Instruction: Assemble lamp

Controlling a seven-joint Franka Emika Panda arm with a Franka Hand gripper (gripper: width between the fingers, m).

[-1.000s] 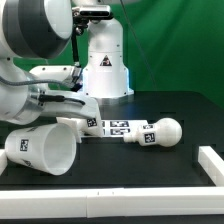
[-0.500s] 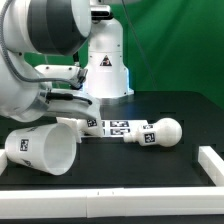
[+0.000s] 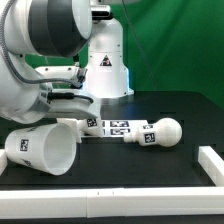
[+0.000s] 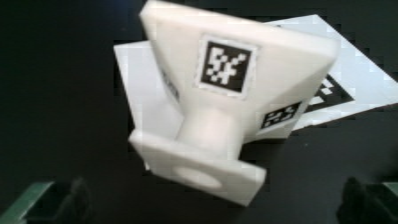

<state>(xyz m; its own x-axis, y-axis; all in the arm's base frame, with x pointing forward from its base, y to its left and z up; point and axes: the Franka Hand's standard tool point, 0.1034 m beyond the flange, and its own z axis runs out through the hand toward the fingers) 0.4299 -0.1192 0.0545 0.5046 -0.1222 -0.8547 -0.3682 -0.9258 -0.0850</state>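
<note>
The lamp's small flared base (image 4: pixel 210 95) fills the wrist view. It is white with a black-and-white tag and lies across the marker board (image 4: pixel 306 100). My gripper (image 4: pixel 210 205) is open over the base's narrow end. Its dark fingertips (image 4: pixel 43 202) stand far apart, touching nothing. In the exterior view the large tapered shade (image 3: pixel 45 148) lies on its side at the front of that view's left. The round bulb on its stem (image 3: pixel 163 132) lies further to that view's right. My arm hides the gripper there.
The marker board (image 3: pixel 112 127) lies between the shade and the bulb on the black table. The white robot pedestal with a triangle logo (image 3: pixel 105 65) stands behind it. A raised white rim (image 3: pixel 212 165) borders the table at the front of the exterior view's right.
The arm's upper part swung toward the exterior view's right up to half a second ago and has held still since. The lamp parts have not moved, and the gripper stays open.
</note>
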